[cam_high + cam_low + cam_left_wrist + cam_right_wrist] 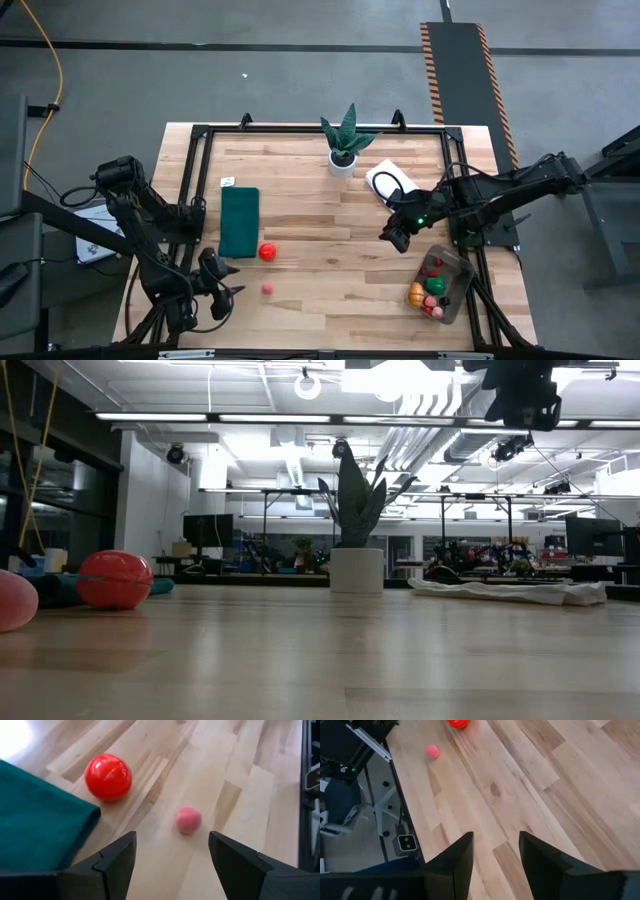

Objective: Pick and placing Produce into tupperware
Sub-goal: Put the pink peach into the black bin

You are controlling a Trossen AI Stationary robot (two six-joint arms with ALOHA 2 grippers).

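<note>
The tupperware (455,268) hides some produce (431,285) beneath the top pieces; the low view's edge crops the pink ball (12,600).

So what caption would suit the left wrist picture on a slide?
Open left gripper faces a small pink ball, red ball beside the green mat.

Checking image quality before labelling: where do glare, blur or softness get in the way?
Low view: ceiling lights blow out above the plant, and the pink fruit at the edge is soft. Left wrist view: a washed-out bright patch in one corner; the red fruit carries highlights, the pink one looks slightly blurred. High view: evenly lit.
</note>
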